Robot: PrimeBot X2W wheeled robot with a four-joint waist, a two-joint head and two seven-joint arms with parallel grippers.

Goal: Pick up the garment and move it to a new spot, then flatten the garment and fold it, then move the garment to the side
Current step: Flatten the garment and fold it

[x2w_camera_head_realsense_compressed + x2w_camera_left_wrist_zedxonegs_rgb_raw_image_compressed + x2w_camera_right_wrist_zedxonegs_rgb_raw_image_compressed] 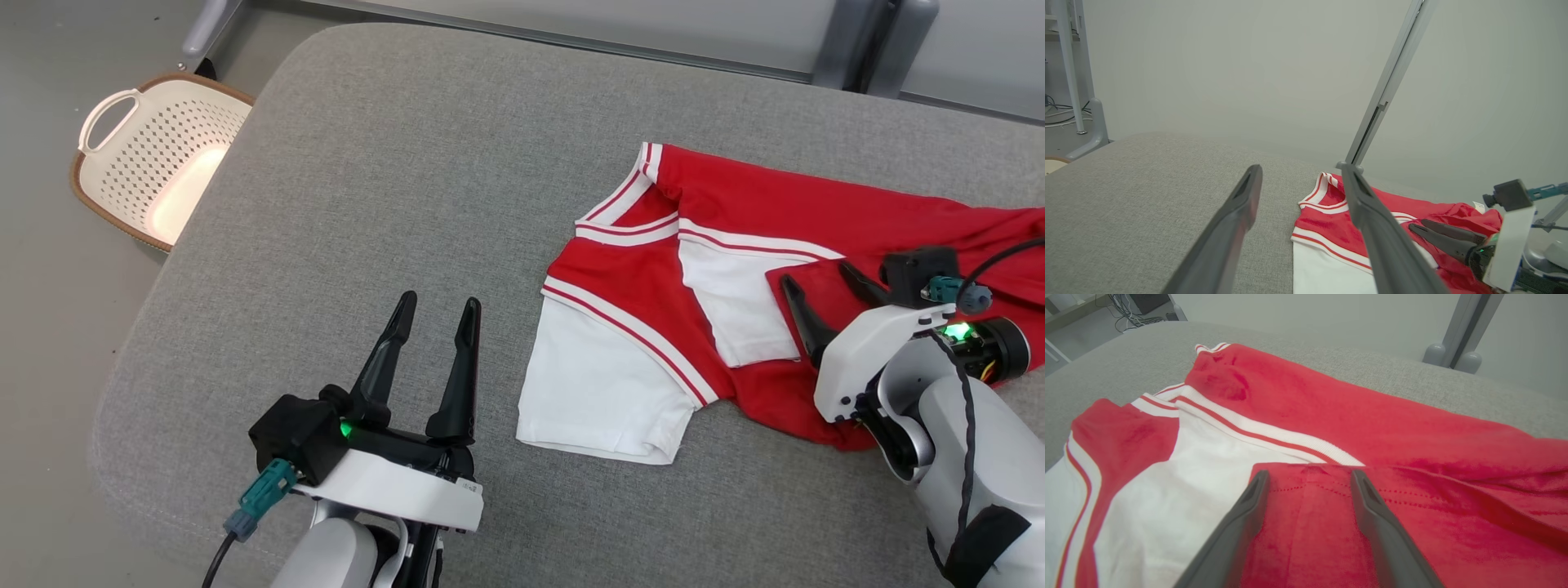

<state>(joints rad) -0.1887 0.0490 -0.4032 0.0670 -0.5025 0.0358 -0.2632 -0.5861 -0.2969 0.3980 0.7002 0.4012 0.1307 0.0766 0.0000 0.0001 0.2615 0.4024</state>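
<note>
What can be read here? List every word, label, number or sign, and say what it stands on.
No legible text anywhere.
Tiny marking on the white wrist shell behind the left pincer: too small to read.
White tag at the far edge of the garment: blurred, unreadable.

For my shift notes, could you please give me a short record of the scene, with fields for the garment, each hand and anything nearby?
surface: grey padded table
garment: red and white, rumpled, partly folded over itself, on the table's right side
left hand: open, holding nothing, over bare table left of the garment
right hand: open, over the red fabric; contact unclear
nearby: pale perforated basket on the floor, far left
</note>
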